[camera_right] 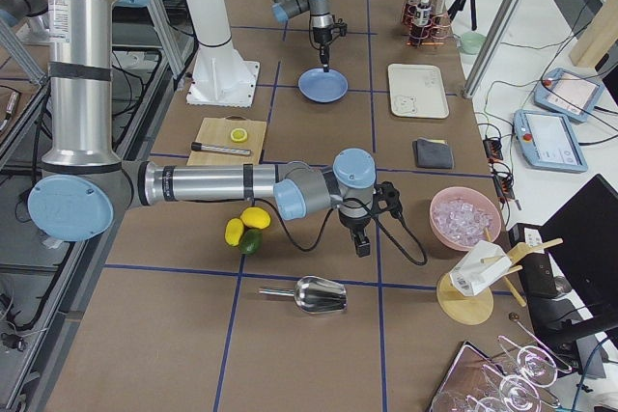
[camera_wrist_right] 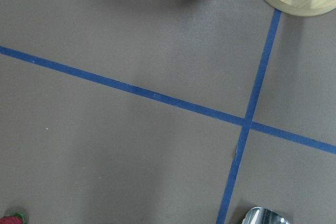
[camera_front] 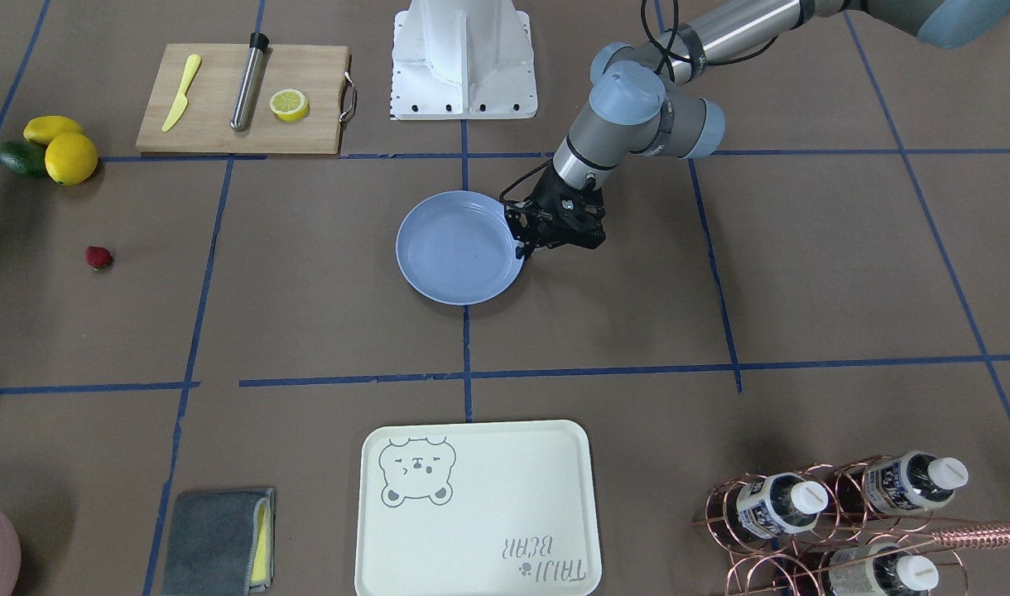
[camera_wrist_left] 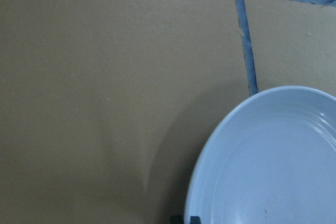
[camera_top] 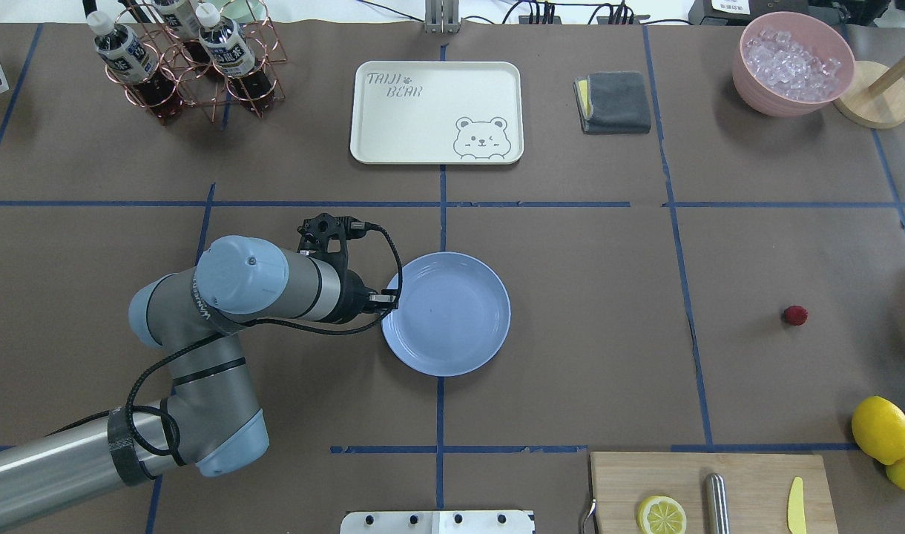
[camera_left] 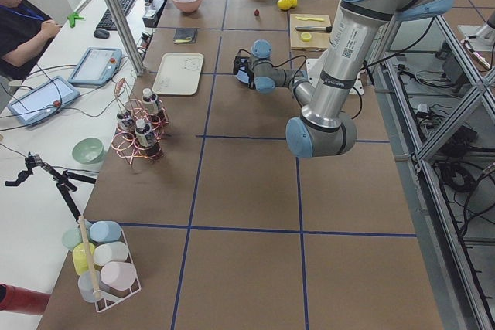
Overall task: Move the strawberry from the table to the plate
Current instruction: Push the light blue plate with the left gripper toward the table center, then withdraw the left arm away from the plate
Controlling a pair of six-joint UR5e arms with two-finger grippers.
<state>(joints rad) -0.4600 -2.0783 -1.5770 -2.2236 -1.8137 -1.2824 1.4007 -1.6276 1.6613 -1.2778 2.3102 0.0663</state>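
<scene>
So, nothing done yet: strawberry (camera_front: 99,257) sits on the table (camera_front: 306,314), mid-left in the front view, well apart from the empty centre plate (camera_front: 455,248). Left gripper (camera_front: 524,250) at plate's rim, right gripper (camera_right: 362,244) near the strawberry; left jaws nearly shut, right jaws fully open. Pick, carry, drop all left.

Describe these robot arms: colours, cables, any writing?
The left arm and right arm are silver tubes with pale blue joint caps. The left end effector and right end effector are small and black, fed by looping black cables. Lettering marks the right arm.
</scene>
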